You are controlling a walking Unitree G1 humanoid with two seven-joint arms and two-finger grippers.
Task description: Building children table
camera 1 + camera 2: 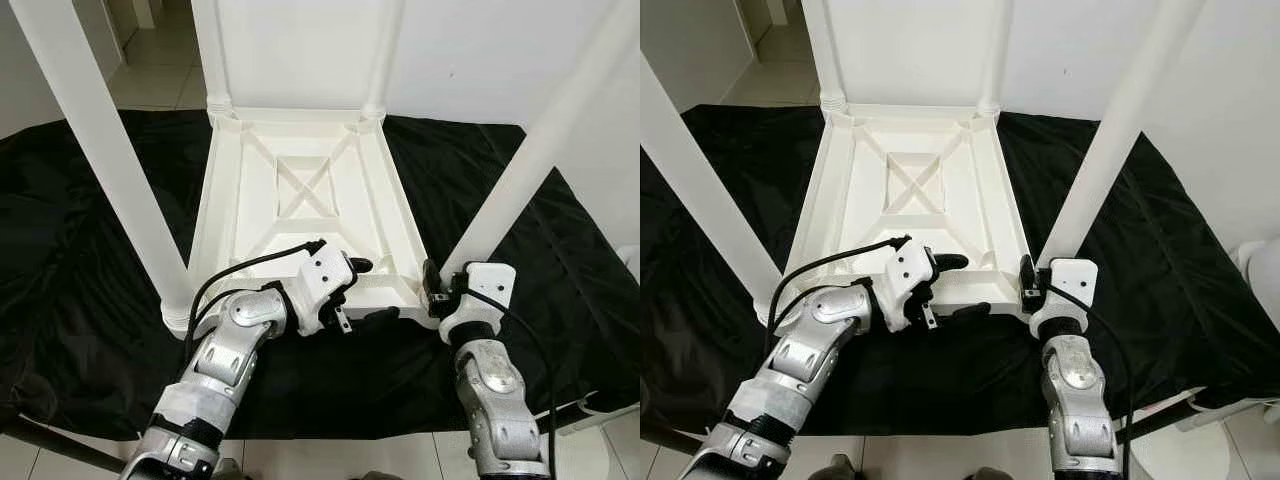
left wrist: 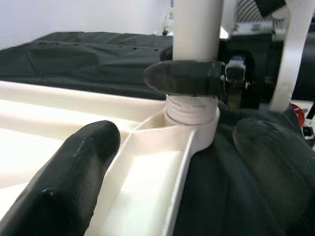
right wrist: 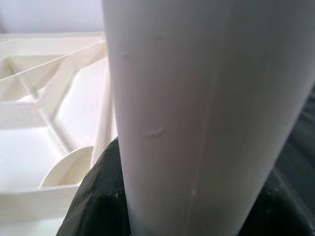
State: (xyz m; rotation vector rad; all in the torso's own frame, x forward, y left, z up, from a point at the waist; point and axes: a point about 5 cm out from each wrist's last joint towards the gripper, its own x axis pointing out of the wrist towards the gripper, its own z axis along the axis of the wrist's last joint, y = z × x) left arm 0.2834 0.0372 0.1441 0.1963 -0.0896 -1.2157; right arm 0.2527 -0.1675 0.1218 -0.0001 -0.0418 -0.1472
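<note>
The white plastic table [image 1: 305, 195] lies upside down on a black cloth [image 1: 80, 250] spread over a table top, its ribbed underside facing up with a cross brace at the centre. Four white legs stand in the corner sockets: two far ones [image 1: 212, 50] and two near ones, the near left leg [image 1: 100, 150] and the near right leg [image 1: 545, 140], both rising out past the camera.

The right hand [image 1: 433, 285] is at the near right corner, its fingers closed around the base of the near right leg just above the socket. In the right wrist view the leg [image 3: 206, 113] stands upright between the black fingers [image 3: 98, 196], touching them on both sides.

The left hand [image 1: 362, 290] sits over the near edge of the table frame, beside the right hand. Its fingers are spread wide and hold nothing: one finger [image 2: 74, 177] lies over the inside of the tray, the other [image 2: 275, 167] over the cloth outside the rim. The left wrist view looks along the frame edge to the corner socket [image 2: 193, 110], where a right-hand finger [image 2: 184, 78] wraps the leg just above the threaded collar.

Tiled floor [image 1: 150, 80] shows beyond the cloth at the far left, and a white wall behind the table.
</note>
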